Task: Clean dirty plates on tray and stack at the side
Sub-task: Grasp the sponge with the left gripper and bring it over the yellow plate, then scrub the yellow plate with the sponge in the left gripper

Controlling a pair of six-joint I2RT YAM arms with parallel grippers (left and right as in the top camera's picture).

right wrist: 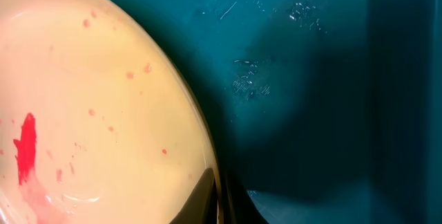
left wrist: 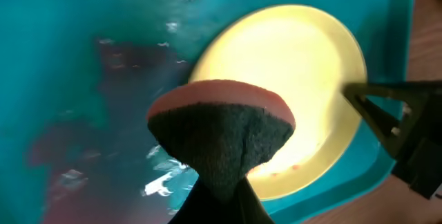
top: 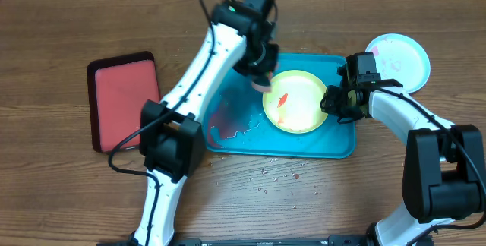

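Overhead, left gripper (top: 260,76) clamps a sponge (top: 263,86) beside the yellow-green plate (top: 300,103), right gripper (top: 332,100) pinches its rim; red tray (top: 121,98) well apart.

Sponge (left wrist: 221,141) blurred, hides plate (left wrist: 297,79) edge; tray (left wrist: 69,16) cropped.

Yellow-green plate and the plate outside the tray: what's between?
Overhead: the right pincer, gripping the yellow-green plate's rim, then the turquoise tray's right rim.

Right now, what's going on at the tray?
The left gripper holds a sponge just over the yellow-green plate, which lies in the turquoise tray with a red smear on it. The right gripper pinches that plate's right rim. Another plate sits on the table beside the tray.
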